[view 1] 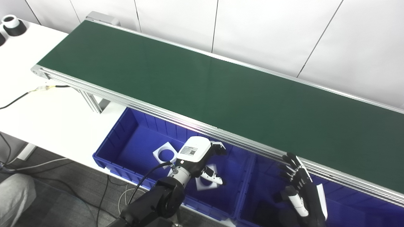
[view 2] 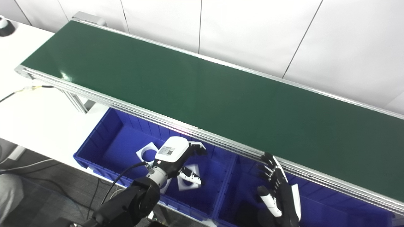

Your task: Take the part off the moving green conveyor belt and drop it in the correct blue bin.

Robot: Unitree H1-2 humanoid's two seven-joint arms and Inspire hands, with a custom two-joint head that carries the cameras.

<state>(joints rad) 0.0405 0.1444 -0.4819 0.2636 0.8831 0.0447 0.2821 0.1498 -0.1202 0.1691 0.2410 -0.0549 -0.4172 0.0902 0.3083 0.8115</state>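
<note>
The green conveyor belt [view 1: 202, 85] runs from upper left to right and carries no part that I can see. Below its near rail stand two blue bins. The left bin [view 1: 110, 142] holds white square parts with round holes [view 1: 164, 152]; another one [view 1: 206, 183] lies under my left hand. My left hand [view 1: 202, 159] hovers over this bin, fingers apart and holding nothing. My right hand [view 1: 298, 186] is raised over the right bin [view 1: 353, 211] close to the rail, fingers spread, empty.
A white table [view 1: 41, 113] carries the conveyor's left end. A black and white cylinder [view 1: 12, 25] stands at its far left corner. Cables [view 1: 19, 97] trail off the table's left edge. White wall panels rise behind the belt.
</note>
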